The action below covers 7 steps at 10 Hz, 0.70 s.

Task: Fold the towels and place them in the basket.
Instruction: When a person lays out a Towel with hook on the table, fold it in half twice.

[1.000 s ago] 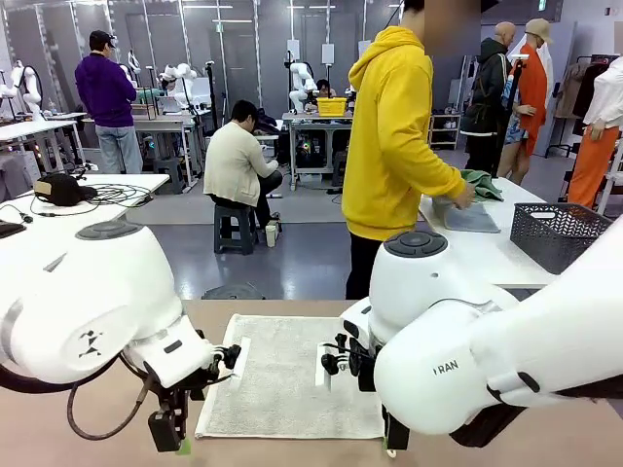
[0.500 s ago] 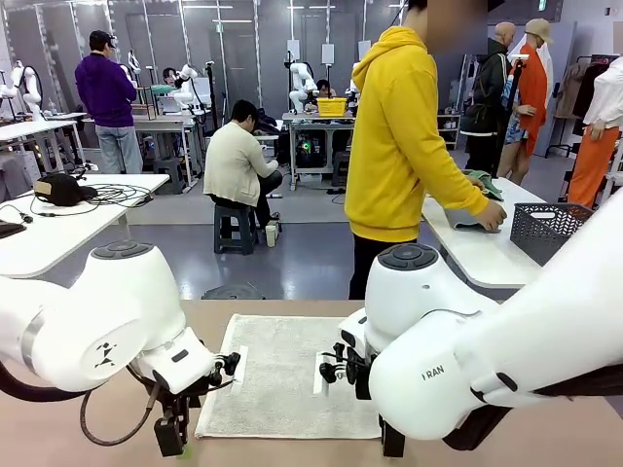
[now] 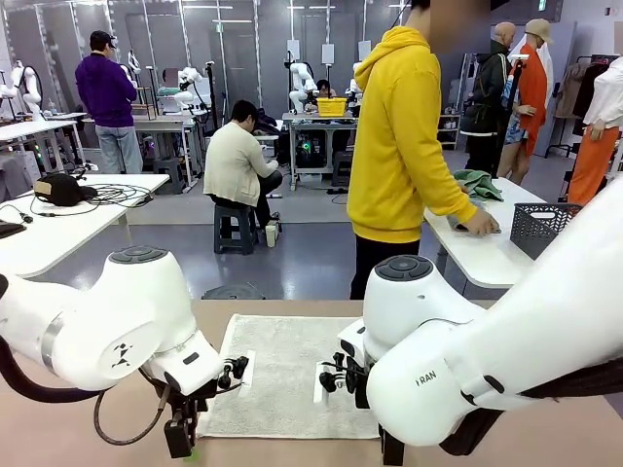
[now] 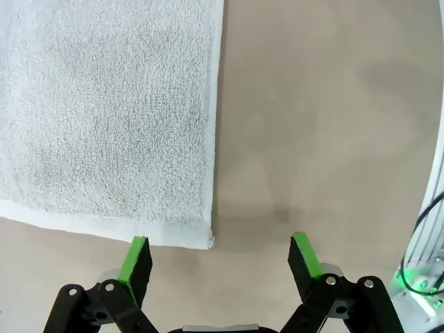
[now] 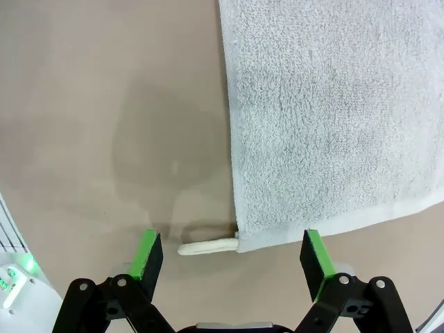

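Note:
An off-white towel (image 3: 287, 375) lies flat on the brown table between my two arms. My left gripper (image 3: 180, 443) hangs open low over its near left corner. In the left wrist view that towel (image 4: 104, 118) ends in a corner just ahead of the open gripper (image 4: 220, 260), between the green pads. My right gripper (image 3: 391, 449) is at the near right corner. The right wrist view shows the towel (image 5: 333, 111) and its small loop (image 5: 205, 246) between the open gripper's (image 5: 232, 257) fingers. The dark mesh basket (image 3: 545, 229) sits on the white side table.
A person in a yellow hoodie (image 3: 399, 136) stands beyond the table with a hand on a grey-blue towel (image 3: 477, 229) on the white side table (image 3: 487, 258). A green towel (image 3: 477, 183) lies behind it. Bare brown tabletop surrounds the flat towel.
Both arms have shifted slightly down toward the towel's near corners. The person's hand has slid right across the grey-blue towel on the side table.

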Available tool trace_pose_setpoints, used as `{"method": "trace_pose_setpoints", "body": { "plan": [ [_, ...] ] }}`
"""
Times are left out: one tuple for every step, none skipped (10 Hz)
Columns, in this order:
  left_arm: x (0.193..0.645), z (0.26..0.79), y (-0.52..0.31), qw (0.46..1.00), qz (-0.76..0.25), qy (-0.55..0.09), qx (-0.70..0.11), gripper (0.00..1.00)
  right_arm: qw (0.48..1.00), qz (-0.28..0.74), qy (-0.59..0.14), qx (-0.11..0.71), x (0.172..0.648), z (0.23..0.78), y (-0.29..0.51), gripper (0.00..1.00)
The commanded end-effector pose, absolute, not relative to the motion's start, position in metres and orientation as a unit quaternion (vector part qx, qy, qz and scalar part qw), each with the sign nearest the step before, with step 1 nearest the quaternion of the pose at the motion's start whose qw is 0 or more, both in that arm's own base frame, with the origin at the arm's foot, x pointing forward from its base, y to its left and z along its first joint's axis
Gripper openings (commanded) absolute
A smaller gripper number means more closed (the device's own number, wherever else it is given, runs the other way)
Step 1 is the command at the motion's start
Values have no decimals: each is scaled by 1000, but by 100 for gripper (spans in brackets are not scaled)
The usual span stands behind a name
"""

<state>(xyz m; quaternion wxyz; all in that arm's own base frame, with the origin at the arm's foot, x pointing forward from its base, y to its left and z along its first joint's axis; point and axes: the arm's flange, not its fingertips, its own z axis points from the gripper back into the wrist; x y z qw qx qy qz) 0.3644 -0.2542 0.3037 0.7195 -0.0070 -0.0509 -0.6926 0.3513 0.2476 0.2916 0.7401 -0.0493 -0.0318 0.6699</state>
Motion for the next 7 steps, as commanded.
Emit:
{"method": "trace_pose_setpoints", "body": {
  "plan": [
    [372, 298, -261, 726, -686, -53, 2, 100, 737, 673, -37, -49, 357, 286, 249, 100],
    [374, 296, -262, 726, -686, -50, 1, 100, 738, 672, -36, -49, 358, 285, 249, 100],
    [375, 294, -263, 726, -686, -47, 0, 100, 740, 670, -37, -48, 358, 284, 247, 100],
    [376, 293, -263, 727, -686, -44, -1, 100, 741, 668, -40, -48, 358, 283, 246, 100],
    [377, 291, -262, 727, -685, -40, -2, 92, 739, 670, -42, -47, 360, 281, 245, 100],
    [377, 290, -261, 725, -687, -37, -4, 86, 739, 671, -37, -46, 362, 279, 245, 100],
    [377, 289, -260, 724, -689, -35, -4, 58, 741, 669, -38, -43, 363, 280, 244, 100]
  ]
}}
